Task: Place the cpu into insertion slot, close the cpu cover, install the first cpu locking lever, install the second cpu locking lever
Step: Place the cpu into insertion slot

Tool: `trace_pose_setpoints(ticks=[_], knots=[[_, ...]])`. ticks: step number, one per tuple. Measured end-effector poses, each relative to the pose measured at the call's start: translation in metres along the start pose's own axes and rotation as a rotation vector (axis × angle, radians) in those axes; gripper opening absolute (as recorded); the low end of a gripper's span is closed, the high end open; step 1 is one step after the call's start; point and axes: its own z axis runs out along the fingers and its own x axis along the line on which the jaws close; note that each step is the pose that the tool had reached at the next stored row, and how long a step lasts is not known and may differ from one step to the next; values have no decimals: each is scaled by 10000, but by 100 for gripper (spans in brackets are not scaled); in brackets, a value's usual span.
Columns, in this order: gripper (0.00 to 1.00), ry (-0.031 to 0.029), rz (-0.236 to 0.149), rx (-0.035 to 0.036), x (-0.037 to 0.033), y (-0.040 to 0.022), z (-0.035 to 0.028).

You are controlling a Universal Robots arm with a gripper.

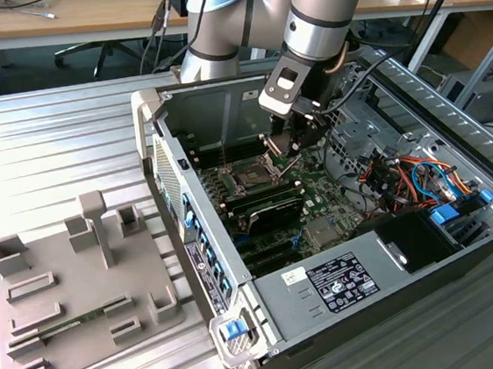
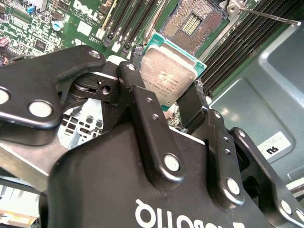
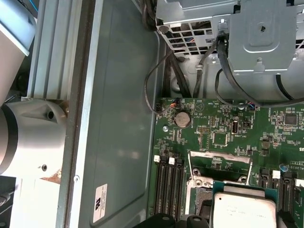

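My gripper [image 2: 164,90] is shut on the cpu [image 2: 167,76], a small square chip with a dull silver top, held by two opposite edges between the black fingers [image 2: 137,95]. It hangs level just above the motherboard, close beside the open insertion slot [image 2: 192,23], whose pin field is bare. In the exterior view the gripper [image 1: 282,143] hovers inside the case, just over the slot [image 1: 253,177]. In the first wrist view the cpu [image 3: 244,209] sits near the silvery cpu cover [image 3: 220,159], which stands swung open. A thin locking lever [image 2: 268,16] sticks out beside the slot, unlatched.
The open computer case [image 1: 245,334] lies on a ribbed metal table. Memory slots [image 2: 237,42] flank the slot, expansion cards [image 1: 266,204] and bundled cables [image 1: 413,176] lie nearby. A grey fixture plate [image 1: 72,291] with upright blocks sits at the exterior view's left.
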Motion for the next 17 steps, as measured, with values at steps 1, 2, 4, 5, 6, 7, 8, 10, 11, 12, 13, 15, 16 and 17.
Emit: trace_pose_setpoints(ticks=[1, 2, 4, 5, 6, 7, 8, 10, 11, 12, 13, 15, 16, 17], knots=[[55, 0, 1, -1, 0, -2, 1], [55, 0, 2, 0, 0, -6, 2], [55, 0, 0, 0, 1, -16, 4], [55, 0, 0, 0, 1, -24, 6], [55, 0, 0, 0, 2, -31, 7], [55, 0, 0, 0, 2, -35, 8], [55, 1, 0, 0, 2, -39, 12], [55, -1, 0, 1, 2, -46, 14], [55, 0, 0, 0, 3, -50, 15], [55, 0, -1, 0, 3, -52, 16], [55, 0, -1, 0, 3, -54, 17], [55, 0, 1, 0, 3, -60, 18], [55, 0, 0, 0, 3, -63, 19], [55, 0, -1, 0, 3, -67, 20]])
